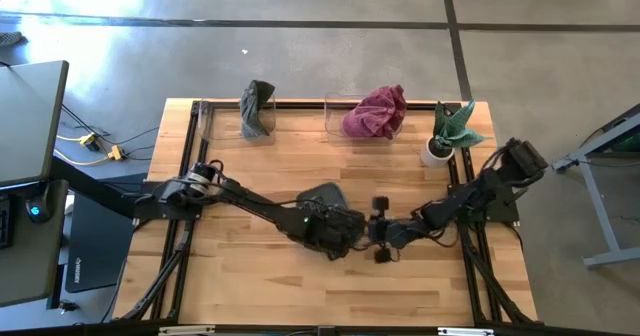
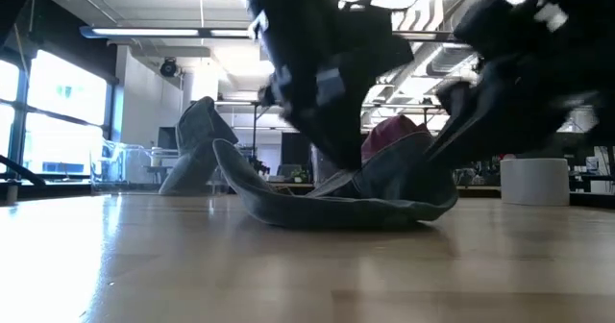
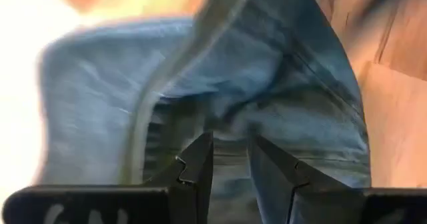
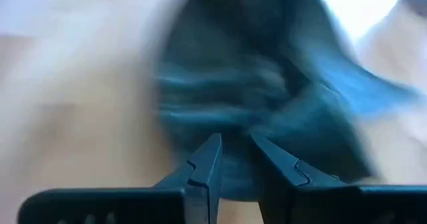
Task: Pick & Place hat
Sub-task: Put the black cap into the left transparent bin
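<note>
A blue-grey denim hat (image 1: 322,198) lies in the middle of the table; in the low view the hat (image 2: 346,206) rests on its underside with one brim edge (image 2: 228,158) curled up. My left gripper (image 1: 340,234) comes from the table's left, slants down onto the hat and has its fingers a little apart. My right gripper (image 1: 378,232) comes from the right and stands at the hat's right edge. Its fingers are a little apart, with the blurred hat (image 4: 267,84) right ahead of them. My left gripper holds its two fingertips apart at the hat's denim (image 3: 230,127), slanting down from the table's left. Creases run toward the fingertips. The hat stays on the table. Whether my right gripper touches the hat, I cannot tell.
At the far edge stand two clear bins, one holding a grey hat (image 1: 257,109), the other a dark red hat (image 1: 377,113). A potted plant (image 1: 443,136) in a white pot stands at the far right. Bare wood lies toward the near edge.
</note>
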